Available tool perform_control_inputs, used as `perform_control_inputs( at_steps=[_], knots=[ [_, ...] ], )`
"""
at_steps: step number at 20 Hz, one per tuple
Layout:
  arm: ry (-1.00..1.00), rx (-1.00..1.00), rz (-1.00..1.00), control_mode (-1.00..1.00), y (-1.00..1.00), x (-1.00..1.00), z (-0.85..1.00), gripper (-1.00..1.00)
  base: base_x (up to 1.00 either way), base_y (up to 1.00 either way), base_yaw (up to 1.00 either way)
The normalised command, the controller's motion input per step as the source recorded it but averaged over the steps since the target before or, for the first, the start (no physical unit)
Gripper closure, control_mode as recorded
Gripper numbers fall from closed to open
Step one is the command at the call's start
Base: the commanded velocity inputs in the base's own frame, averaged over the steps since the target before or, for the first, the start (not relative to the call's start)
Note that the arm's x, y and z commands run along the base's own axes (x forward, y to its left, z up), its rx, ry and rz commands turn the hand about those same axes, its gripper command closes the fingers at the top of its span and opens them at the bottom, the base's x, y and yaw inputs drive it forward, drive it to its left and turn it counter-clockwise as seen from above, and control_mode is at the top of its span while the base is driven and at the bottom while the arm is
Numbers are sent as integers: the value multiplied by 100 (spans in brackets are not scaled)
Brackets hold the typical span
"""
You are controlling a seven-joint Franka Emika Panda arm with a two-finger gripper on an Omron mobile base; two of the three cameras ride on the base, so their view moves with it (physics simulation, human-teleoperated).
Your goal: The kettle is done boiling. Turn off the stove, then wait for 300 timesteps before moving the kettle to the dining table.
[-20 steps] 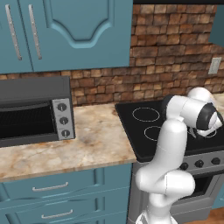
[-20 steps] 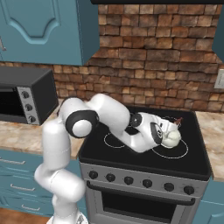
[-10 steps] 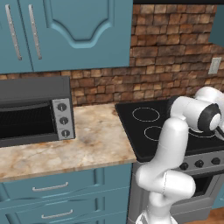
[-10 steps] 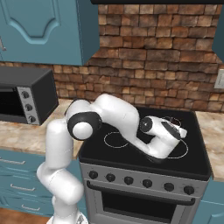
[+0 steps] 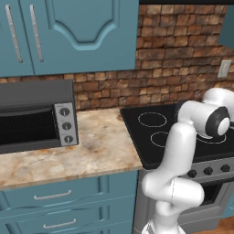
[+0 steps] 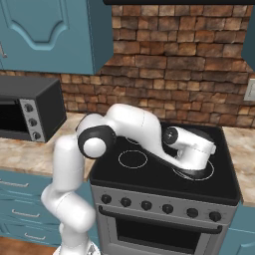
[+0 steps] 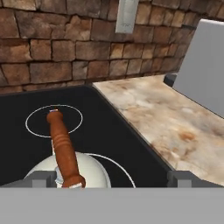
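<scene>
**Spotter:** Where is the hand point(image 7: 112, 179) sitting right now?

**Me:** I'm looking along it in the hand view, and it's hovering low over the stove point(image 7: 109, 135), right on top of the kettle point(image 7: 70, 173). The white dome is lying directly under the hand, on a white burner ring.

**Spotter:** And the handle?

**Me:** The brown handle point(image 7: 62, 148) is running away from the hand, between the two fingertips point(image 7: 43, 178), nearer the left one.

**Spotter:** Is the hand gripping anything?

**Me:** I'm seeing the tips spread wide, well apart on either side of the handle, touching nothing.

**Spotter:** What's beyond it?

**Me:** A second ring is showing past the handle, then the brick wall point(image 7: 57, 48). Off to the hand's right the marbled bench point(image 7: 175, 122) is running beside the cooktop. From the right base view, the arm point(image 6: 134, 129) is reaching across the stove point(image 6: 149, 172), above the row of knobs point(image 6: 159, 206).
</scene>
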Motion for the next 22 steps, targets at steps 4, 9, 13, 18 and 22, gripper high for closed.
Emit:
perform_control_inputs(
  at_steps=[4, 9, 13, 18, 22],
  knots=[
    [0, 0, 2, -100, 23, -10, -4, -100, 0, 0, 0],
    [0, 0, 5, -100, 36, -1, -15, -100, 0, 0, 0],
    [1, -2, 3, -100, 22, 10, -24, -100, 0, 0, 0],
    [1, 0, 0, -100, 0, 20, -19, -100, 0, 0, 0],
    [0, 0, 0, -100, 0, 6, 0, -100, 0, 0, 0]
  ],
)
